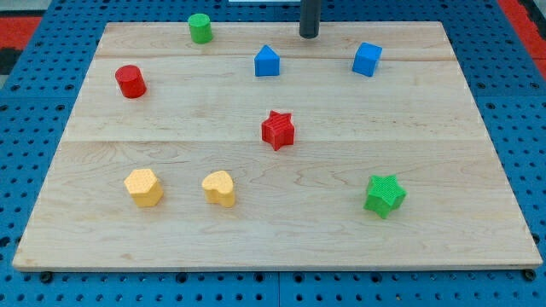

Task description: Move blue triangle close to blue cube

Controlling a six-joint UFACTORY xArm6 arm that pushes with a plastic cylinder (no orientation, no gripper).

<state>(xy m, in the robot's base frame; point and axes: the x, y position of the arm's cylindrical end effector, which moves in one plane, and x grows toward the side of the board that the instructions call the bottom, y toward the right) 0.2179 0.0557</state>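
Near edge, view's bottom: a green star-shaped block (385, 195) at the right; a yellow heart-shaped block (220, 188) left of centre; a second yellow block (142, 187), roughly hexagonal though I cannot be sure of its outline, further left. All three stand well apart from the work.

Middle: a red star-shaped block (278, 130), alone, nearer the view's bottom than the line between the two blue pieces, so not in the way.

Far band, view's top: a red cylinder block (130, 81) at the left; a green cylinder block (200, 28) near the top edge; the blue triangle block (267, 61), a house-like prism, top centre; the blue cube (367, 59) to its right, the two apart with bare wood between them.

My tip (309, 36): the dark rod's lower end, at the top edge of the pale wooden surface (444, 170), between the two blue blocks and slightly beyond them. It touches neither. I carry no fingers, so nothing is grasped or released; the rod is simply free.

Governing relation: the triangle lies toward the view's left and bottom from my tip, while the cube lies to the right. In my judgement I am on the wrong side: I must pass round to the triangle's left face, then push rightward.

Room: the lane to the cube is open.
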